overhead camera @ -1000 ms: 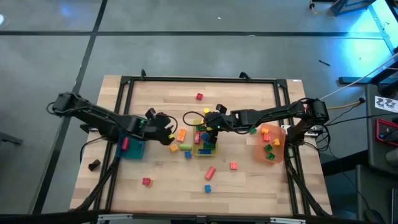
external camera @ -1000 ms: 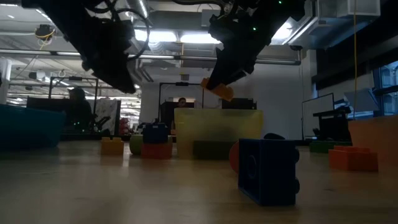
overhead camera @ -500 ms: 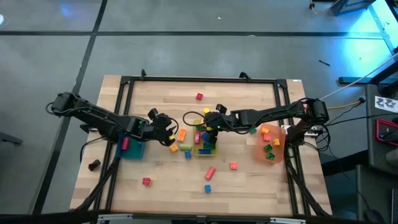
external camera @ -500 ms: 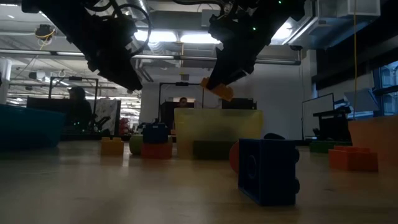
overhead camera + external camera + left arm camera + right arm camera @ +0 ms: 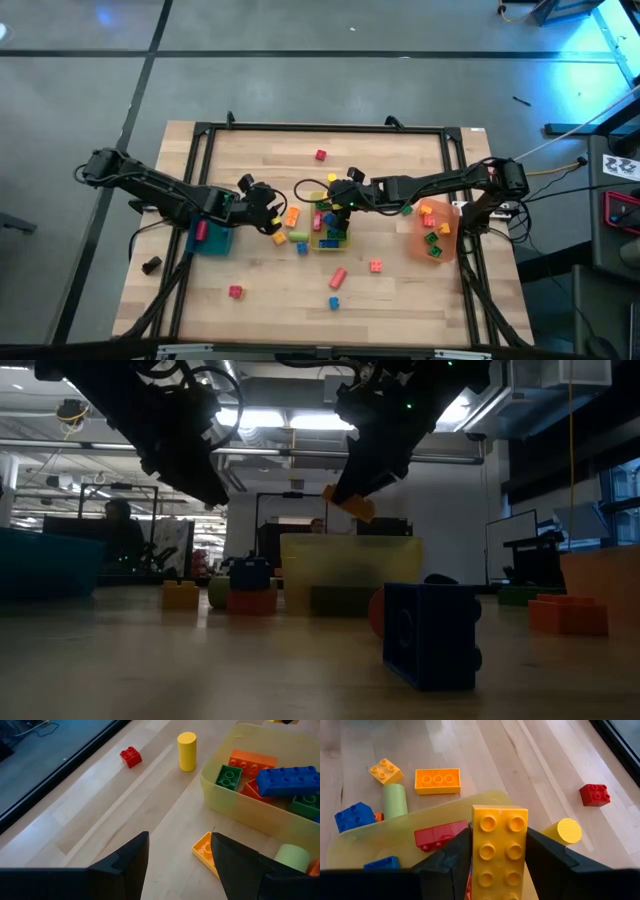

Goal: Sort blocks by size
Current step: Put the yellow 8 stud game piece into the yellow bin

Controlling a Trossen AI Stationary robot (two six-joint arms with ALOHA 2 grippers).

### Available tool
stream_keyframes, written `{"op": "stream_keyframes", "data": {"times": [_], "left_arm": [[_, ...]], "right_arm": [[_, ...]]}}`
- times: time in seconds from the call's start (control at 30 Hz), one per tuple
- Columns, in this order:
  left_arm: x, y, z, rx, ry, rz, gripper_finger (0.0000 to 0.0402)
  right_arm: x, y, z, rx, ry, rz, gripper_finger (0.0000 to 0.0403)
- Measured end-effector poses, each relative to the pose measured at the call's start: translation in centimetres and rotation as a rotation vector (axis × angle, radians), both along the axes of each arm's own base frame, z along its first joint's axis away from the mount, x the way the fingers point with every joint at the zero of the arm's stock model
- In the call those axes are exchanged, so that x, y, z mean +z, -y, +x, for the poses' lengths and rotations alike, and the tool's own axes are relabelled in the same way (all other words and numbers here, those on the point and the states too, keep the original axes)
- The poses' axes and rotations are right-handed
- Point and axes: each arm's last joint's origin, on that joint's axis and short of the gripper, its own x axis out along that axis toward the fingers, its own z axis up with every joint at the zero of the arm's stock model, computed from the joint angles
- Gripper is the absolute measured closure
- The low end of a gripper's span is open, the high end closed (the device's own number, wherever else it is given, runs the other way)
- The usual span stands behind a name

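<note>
Right gripper (image 5: pixel 499 865) clamping yellow brick (image 5: pixel 499 851), long axis along fingers (image 5: pixel 451 860)

We look straight down, level across the table, and closely from both wrists; all share the yellow bin (image 5: pixel 328 238).

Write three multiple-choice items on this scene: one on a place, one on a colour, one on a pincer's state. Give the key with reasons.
1. Where is the right pincer?
A. Over the yellow bin
B. Over the orange bin
C. Off the table

2. What colour is the brick it holds?
A. Blue
B. Yellow
C. Pink

3. How is the left pincer?
A. Shut on a red brick
B. Shut on the yellow cylinder
C. Open, holding nothing

Key: 1 A, the right wrist view shows the bin's rim just under the fingers. 2 B, the studded brick between them is yellow. 3 C, bare table shows between the spread fingers.
</note>
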Motion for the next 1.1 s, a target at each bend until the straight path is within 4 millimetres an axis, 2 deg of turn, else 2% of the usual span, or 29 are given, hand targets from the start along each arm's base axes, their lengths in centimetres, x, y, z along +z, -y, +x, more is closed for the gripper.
{"op": "stream_keyframes", "data": {"times": [0.2, 0.47, 0.63, 1.0, 1.1], "left_arm": [[0.0, 0.0, 0.0, 0.0, 0.0, 0.0, 0.0204], [-0.01, 0.0, -0.01, 0.0, 0.0, 0.0, 0.0204], [-0.05, 0.0, -0.04, -0.01, -0.012, 0.0, 0.0204], [-0.08, 0.01, -0.06, -0.022, -0.024, 0.007, 0.0204], [-0.04, 0.03, 0.0, -0.022, -0.016, 0.006, 0.0204]], "right_arm": [[0.13, -0.08, 0.17, -0.002, 0.029, 0.037, 0.0229], [0.32, -0.04, 0.33, -0.012, 0.055, 0.026, 0.0139], [0.31, -0.08, 0.34, 0.0, 0.054, 0.038, 0.0106], [0.38, -0.09, 0.4, 0.0, 0.064, 0.038, 0.0099], [0.09, -0.07, 0.01, 0.012, 0.009, 0.025, 0.0098]]}}
